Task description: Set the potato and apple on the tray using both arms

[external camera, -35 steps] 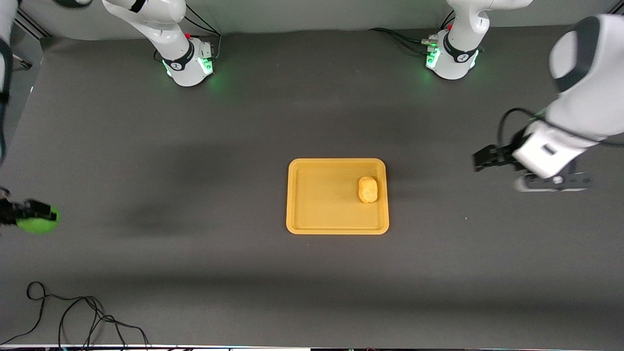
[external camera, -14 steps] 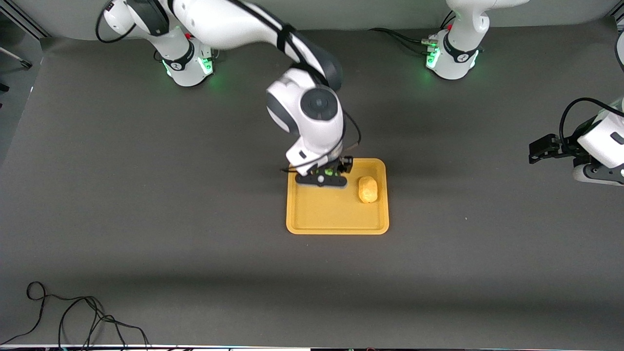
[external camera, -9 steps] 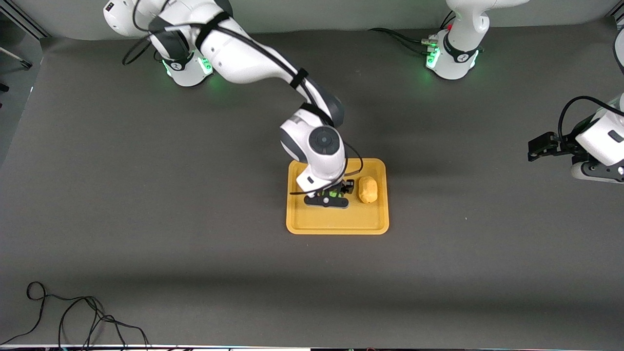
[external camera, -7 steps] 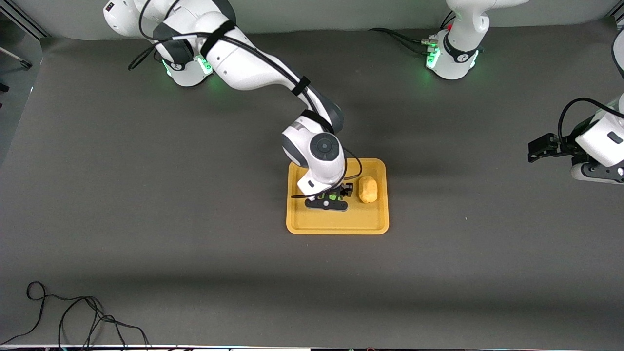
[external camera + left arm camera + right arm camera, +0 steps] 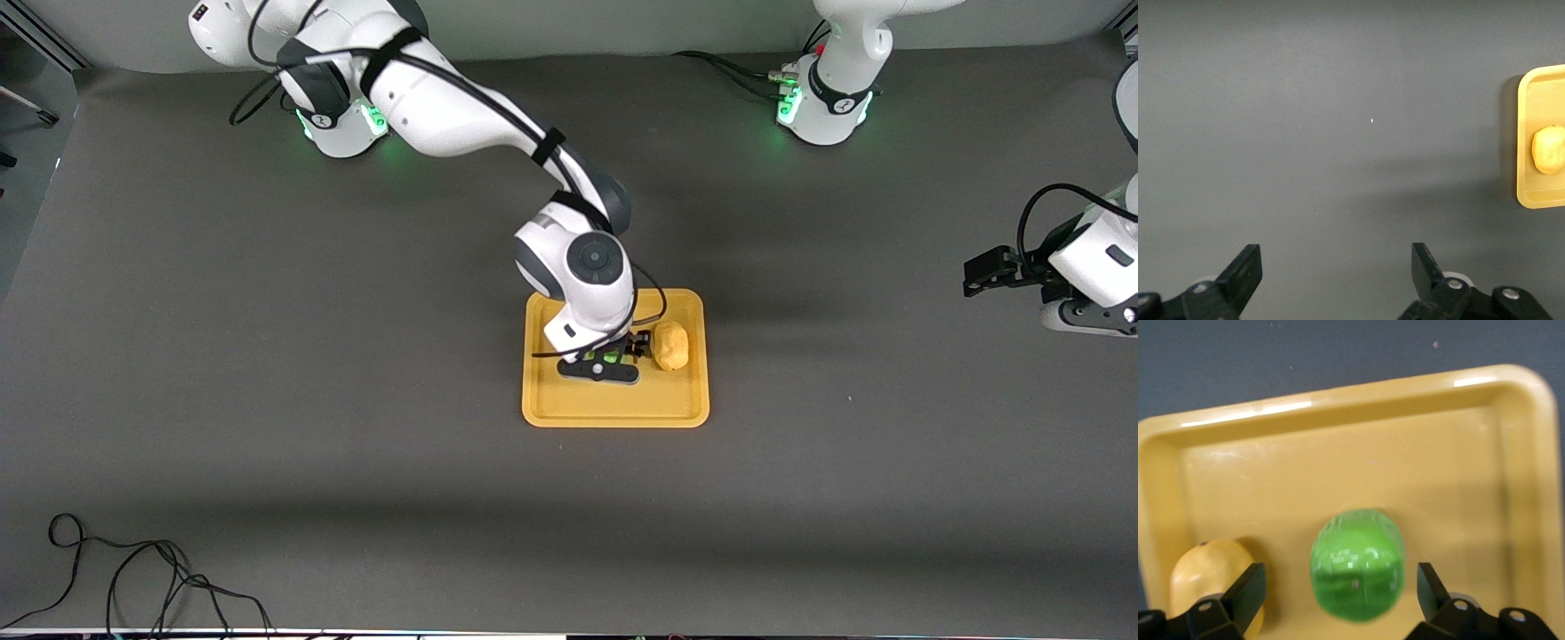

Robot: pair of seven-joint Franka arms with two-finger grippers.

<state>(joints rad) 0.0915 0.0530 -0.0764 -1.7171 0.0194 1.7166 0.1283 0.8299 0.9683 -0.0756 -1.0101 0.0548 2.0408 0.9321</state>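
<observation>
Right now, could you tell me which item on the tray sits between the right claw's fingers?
The green apple; the yellow-tan potato lies beside it, outside the fingers.

Green apple [image 5: 1357, 564] beside tan potato [image 5: 671, 345], on tray [image 5: 613, 409]

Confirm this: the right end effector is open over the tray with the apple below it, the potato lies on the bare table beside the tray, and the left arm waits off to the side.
One thing is wrong: the potato lies on the tray, beside the apple, as the right wrist view shows. The rest holds: the right end effector is open over the tray, and the left end effector waits open over bare table.
</observation>
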